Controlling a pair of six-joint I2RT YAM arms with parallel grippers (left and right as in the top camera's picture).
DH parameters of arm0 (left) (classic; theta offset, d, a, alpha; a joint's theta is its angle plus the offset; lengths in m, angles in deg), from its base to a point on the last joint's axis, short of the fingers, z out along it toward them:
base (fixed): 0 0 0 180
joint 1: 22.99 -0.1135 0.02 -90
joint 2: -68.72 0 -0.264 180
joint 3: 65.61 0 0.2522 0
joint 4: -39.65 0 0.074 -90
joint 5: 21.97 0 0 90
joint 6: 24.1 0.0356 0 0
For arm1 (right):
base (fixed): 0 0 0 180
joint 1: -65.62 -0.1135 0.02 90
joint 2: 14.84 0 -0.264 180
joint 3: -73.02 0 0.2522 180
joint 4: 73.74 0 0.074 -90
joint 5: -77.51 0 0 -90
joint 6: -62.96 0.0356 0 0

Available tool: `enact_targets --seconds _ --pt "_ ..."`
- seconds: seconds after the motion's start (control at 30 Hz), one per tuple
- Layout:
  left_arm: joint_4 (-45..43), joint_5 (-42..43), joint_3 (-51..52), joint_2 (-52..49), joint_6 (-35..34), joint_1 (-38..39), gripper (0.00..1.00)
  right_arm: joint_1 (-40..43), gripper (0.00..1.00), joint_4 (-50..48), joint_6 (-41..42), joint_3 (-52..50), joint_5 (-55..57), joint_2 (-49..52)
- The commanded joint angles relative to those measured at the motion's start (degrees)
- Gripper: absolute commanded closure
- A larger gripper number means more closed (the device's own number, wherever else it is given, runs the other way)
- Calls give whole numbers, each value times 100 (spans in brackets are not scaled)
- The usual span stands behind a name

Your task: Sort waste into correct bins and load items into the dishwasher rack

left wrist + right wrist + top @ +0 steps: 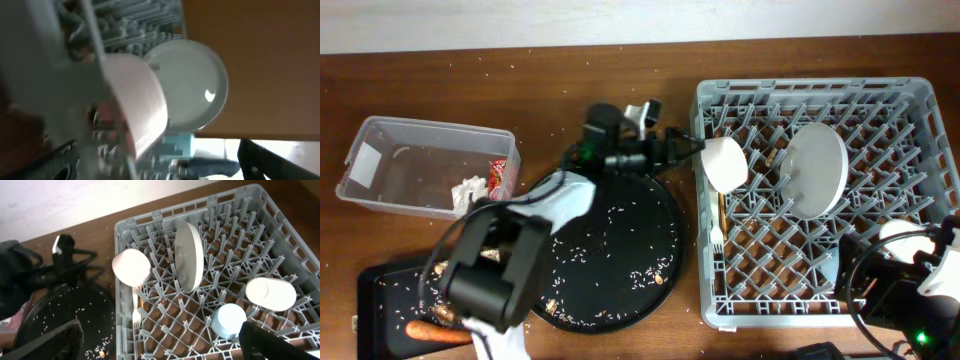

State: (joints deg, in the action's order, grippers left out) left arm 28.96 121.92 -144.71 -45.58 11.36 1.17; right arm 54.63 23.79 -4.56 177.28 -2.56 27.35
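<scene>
My left gripper (692, 147) is open and empty beside a small white bowl (725, 163), which rests tilted at the left edge of the grey dishwasher rack (920, 95). The bowl also shows in the blurred left wrist view (140, 100) and in the right wrist view (131, 267). In the rack a pale plate (815, 170) stands upright between pegs. A white fork (136, 312), a white cup (270, 293) and a light blue cup (229, 321) lie there too. My right gripper (160, 332) is open and empty above the rack's near right corner.
The clear tub (380, 135) at the left holds a white tissue (470, 190) and a red wrapper (500, 178). The flat black tray (375, 290) at the lower left holds a carrot piece (432, 331) and beige scraps. The round black tray (620, 250) is strewn with crumbs.
</scene>
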Motion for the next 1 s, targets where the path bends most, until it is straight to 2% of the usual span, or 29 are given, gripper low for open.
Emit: enact_targets --seconds 0.0,0.03,0.07,0.13,0.17,0.2,0.27,0.3,0.43,0.57,0.63,0.67,0.73,0.8,0.83,0.9,0.93,0.97 --pt "3783 -1814 -13 1681 2389 -313 1 -26 1 7 26 15 13 -4" --pt "5480 -3045 -81 2544 3012 -479 1 -26 2 7 26 15 13 -4" --pt "6817 -4124 -195 3342 3578 -713 1 -26 1 9 26 15 13 -4" --pt "8354 -5053 -472 4328 4321 -1320 1 -26 1 7 24 15 13 -4" --pt "9051 -5421 -699 5154 5062 -2170 1 -26 1 7 26 15 13 -4" --pt "9108 -5416 -721 5654 5552 -2752 1 -26 1 7 26 15 13 -4" --pt "9086 -5423 -719 6188 5547 -3187 1 -26 1 7 24 15 13 -4" --pt "9095 -5663 -719 6242 5547 -3195 1 -26 1 7 24 15 13 -4" --pt "9117 -5630 -715 6242 5547 -3195 1 -20 1 7 26 -186 13 -48" --pt "9117 -5630 -715 6242 5545 -3195 1 243 1 -101 28 -1040 188 -1165" --pt "9117 -5628 -715 6242 5545 -3195 1 361 1 -2323 24 -2441 66 -1969" --pt "9117 -5630 -715 6242 5545 -3195 1 579 1 -3882 28 -3803 -278 -2422" --pt "9117 -5630 -715 6240 5545 -3195 1 940 1 -4986 48 -5742 -702 -3069" --pt "9117 -5628 -715 6242 5547 -3195 1 1104 1 -6107 46 -7055 -940 -3637" --pt "9117 -5630 -715 6240 5545 -3195 1 1110 1 -6647 46 -7635 -940 -4046" --pt "9119 -5630 -715 6242 5545 -3195 1 1110 1 -7471 46 -8323 -933 -4170" --pt "9119 -5630 -715 6240 5545 -3195 1 1110 1 -8367 46 -8826 -935 -4201" --pt "9117 -5630 -715 6240 5545 -3195 1 1113 1 -8500 46 -9018 -938 -4201"
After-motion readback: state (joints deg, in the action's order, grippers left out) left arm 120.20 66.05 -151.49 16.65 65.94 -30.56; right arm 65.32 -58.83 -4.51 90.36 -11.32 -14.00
